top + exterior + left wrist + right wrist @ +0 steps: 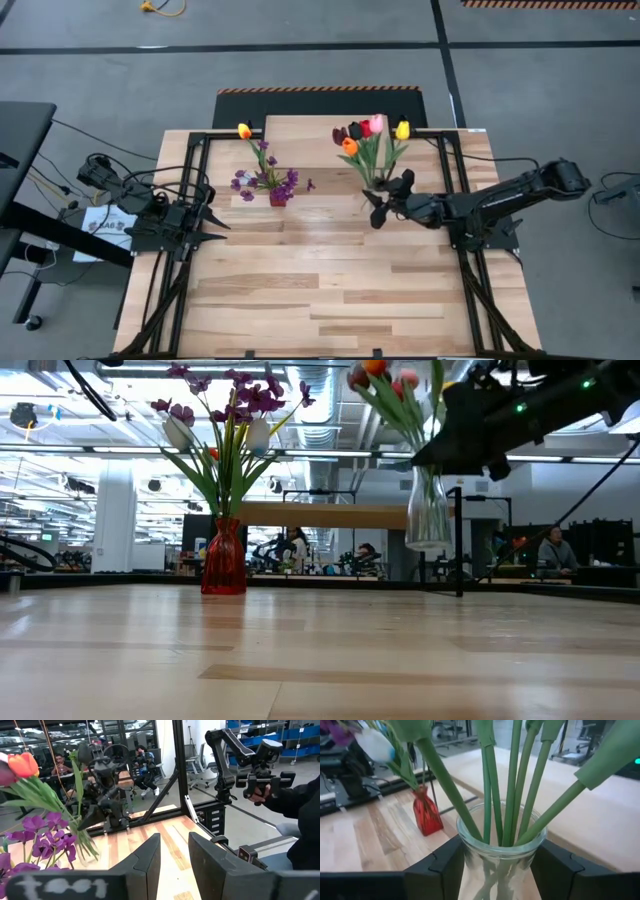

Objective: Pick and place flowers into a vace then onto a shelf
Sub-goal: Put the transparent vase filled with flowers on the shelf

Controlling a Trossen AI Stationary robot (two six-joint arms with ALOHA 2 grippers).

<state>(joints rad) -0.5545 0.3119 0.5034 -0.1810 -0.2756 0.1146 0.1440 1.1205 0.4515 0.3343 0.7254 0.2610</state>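
Right gripper (497,870) clamped around clear glass vase (428,510) of tulips (372,135), lifted right of centre. Carrying toward light wooden shelf (330,515); next, lowering upright.

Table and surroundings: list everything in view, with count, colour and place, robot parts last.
Glass vase: one, clear, held off the table right of centre, between the right jaws.
Tulips: one bunch in the glass vase; red, pink, yellow, orange, maroon.
Red vase: one, standing on the table left of centre.
Purple sprigs: one bunch in the red vase, with a yellow tulip.
Shelf: one, light wood, black legs, at the table's far edge.
People: several, seated in the room behind.
Left gripper: dark, idle at the left edge.
Right gripper: dark, jaws around the glass vase.
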